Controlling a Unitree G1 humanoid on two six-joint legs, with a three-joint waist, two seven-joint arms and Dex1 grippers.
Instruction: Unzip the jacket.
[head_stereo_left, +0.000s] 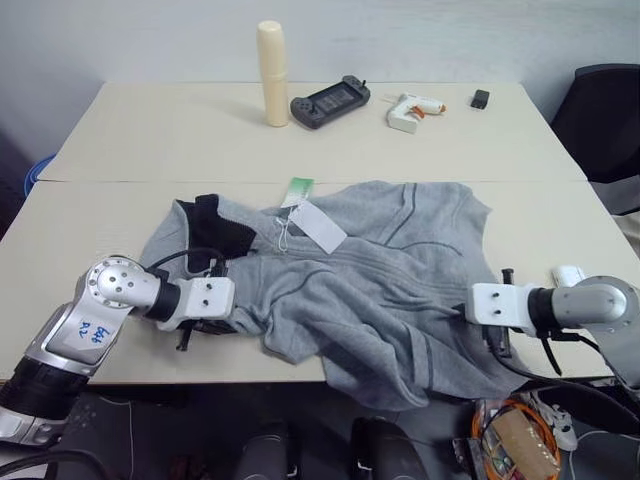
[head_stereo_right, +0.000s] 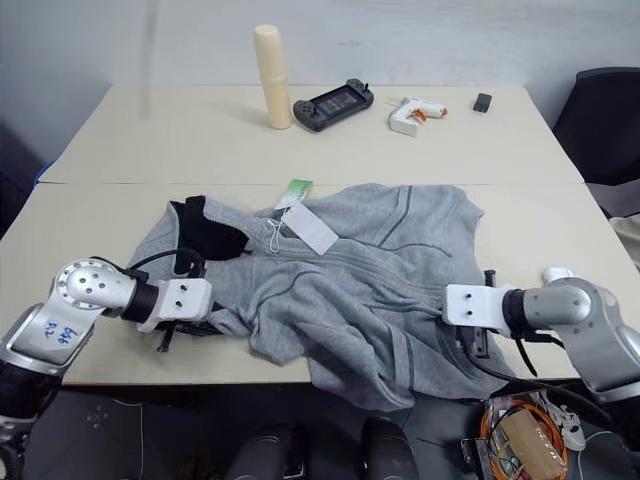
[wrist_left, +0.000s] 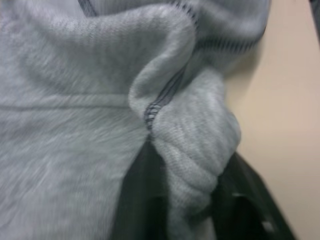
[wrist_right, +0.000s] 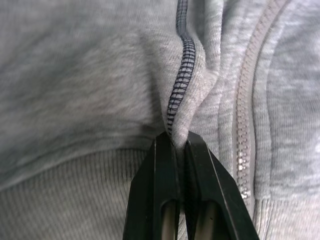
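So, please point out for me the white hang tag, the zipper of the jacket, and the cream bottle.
white hang tag (head_stereo_left: 318, 227), left eye view, middle of the card.
zipper (wrist_right: 245, 125), right wrist view, on its line of teeth.
cream bottle (head_stereo_left: 272, 75), left eye view, middle of its body.

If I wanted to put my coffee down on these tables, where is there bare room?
Bare: the far table's left half, left of the cream cylinder, and the strip between its gadgets and the jacket. The near table is bare at its left and right ends. Crowded: its middle, where both grippers pinch the jacket.
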